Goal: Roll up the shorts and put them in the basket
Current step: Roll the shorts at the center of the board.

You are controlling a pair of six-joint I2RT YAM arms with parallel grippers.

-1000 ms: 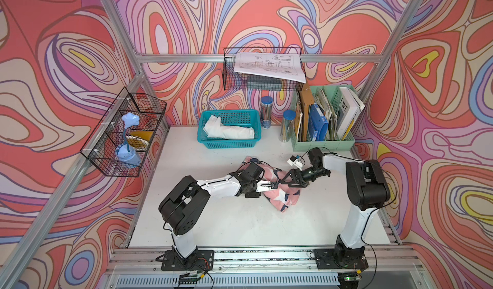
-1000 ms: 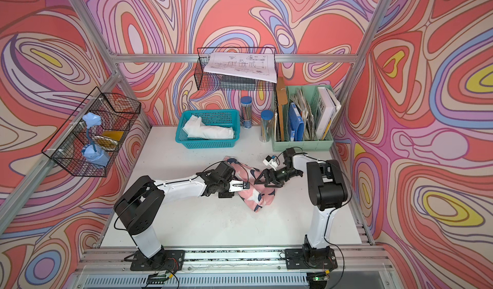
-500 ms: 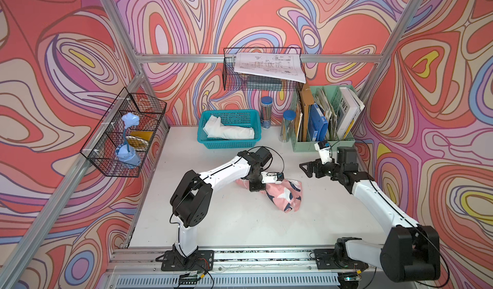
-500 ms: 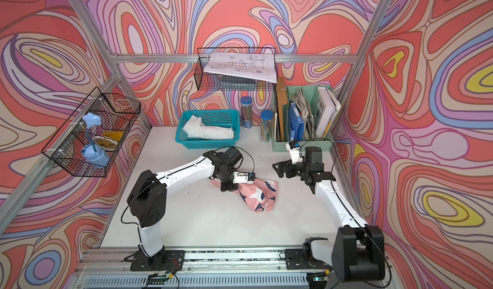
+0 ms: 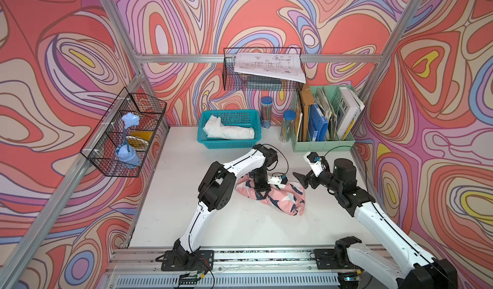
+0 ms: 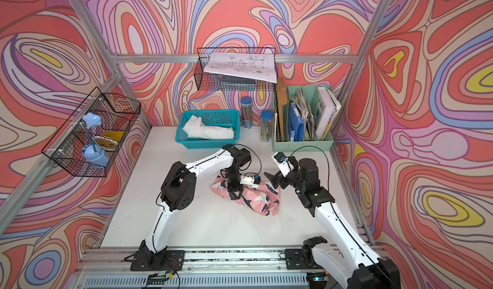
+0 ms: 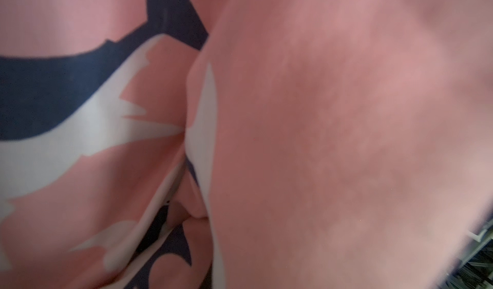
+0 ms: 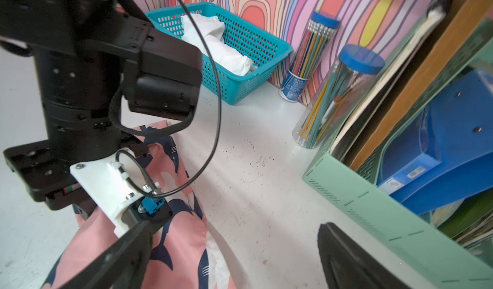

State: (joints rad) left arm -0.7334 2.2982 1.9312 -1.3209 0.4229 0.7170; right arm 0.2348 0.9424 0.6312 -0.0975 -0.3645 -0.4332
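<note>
In both top views the shorts (image 5: pixel 277 198) (image 6: pixel 257 198) lie bunched at the middle of the worktop (image 5: pixel 240 229), partly rolled by our judgement, with their long axis running from far left to near right. The left arm (image 5: pixel 240 165) points steeply down, at a slight tilt, onto the left half of the bundle. Its jaws are closed and appear to pinch a fold of the fabric. The right arm (image 5: pixel 373 215) holds its jaws wide open and empty, just right of and slightly beyond the bundle's right end, clear of the cloth. In the left wrist view, pink fabric with navy-and-white print (image 7: pixel 320 114) fills the picture, and we cannot see the jaws there. In the right wrist view, the two fingertips (image 8: pixel 346 261) stand far apart, and the shorts (image 8: pixel 186 247) lie ahead between them and towards the left arm's wrist (image 8: pixel 80 87). We judge that the right arm is the nearer to the free right end. The shorts lie left of and slightly nearer than its jaws.
</note>
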